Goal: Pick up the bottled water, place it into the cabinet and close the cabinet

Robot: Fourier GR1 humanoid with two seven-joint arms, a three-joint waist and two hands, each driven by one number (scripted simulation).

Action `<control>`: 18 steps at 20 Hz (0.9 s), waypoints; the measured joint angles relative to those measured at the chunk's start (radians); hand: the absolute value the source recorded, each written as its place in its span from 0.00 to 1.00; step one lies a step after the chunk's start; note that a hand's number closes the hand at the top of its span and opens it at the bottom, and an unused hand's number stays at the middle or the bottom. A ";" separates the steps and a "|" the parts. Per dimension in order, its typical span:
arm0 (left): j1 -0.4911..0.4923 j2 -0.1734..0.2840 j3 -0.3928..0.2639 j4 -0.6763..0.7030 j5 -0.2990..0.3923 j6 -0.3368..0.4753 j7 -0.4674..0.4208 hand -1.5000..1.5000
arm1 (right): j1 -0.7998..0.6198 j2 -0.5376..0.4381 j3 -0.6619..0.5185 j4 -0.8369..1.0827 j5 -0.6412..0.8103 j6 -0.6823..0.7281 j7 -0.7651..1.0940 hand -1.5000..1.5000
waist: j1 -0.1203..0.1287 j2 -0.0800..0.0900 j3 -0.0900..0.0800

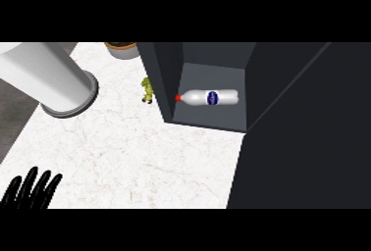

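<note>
One hand [30, 188] shows, at the worktop's [138, 152] lower left corner, fingers straight, holding nothing. Bottled water [210, 97] lies on its side inside the cabinet [217, 73], red cap near the left wall. Door [304, 137] open; swinging it may catch the protruding cap.

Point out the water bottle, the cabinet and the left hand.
water bottle [210, 97], head view, on its label.
cabinet [214, 119], head view, on its inner floor.
left hand [29, 190], head view, on its fingers.

A big white tube [54, 78] stands on the white marble counter [138, 157]. A small yellow-green thing [147, 89] sits near a brown-rimmed pot [121, 49].
</note>
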 measured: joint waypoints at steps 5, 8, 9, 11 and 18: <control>0.013 0.038 0.025 0.005 0.013 -0.046 -0.007 0.00 | -0.153 0.019 0.002 0.007 -0.011 0.022 0.090 1.00 | 0.028 0.005 -0.004; 0.019 0.057 0.040 0.014 0.015 -0.068 -0.015 0.00 | -0.226 0.035 0.008 0.011 -0.020 0.036 0.142 1.00 | 0.043 0.009 -0.006; 0.019 0.061 0.043 0.014 0.017 -0.074 -0.015 0.00 | -0.248 0.044 0.013 0.014 -0.025 0.040 0.159 1.00 | 0.047 0.011 -0.007; 0.019 0.072 0.054 0.020 0.021 -0.086 -0.017 0.00 | -0.283 0.063 0.020 0.021 -0.040 0.046 0.191 1.00 | 0.053 0.014 -0.008; 0.020 0.100 0.077 0.021 0.031 -0.108 -0.009 0.00 | -0.378 0.133 0.035 0.053 -0.109 0.067 0.320 1.00 | 0.063 0.021 -0.008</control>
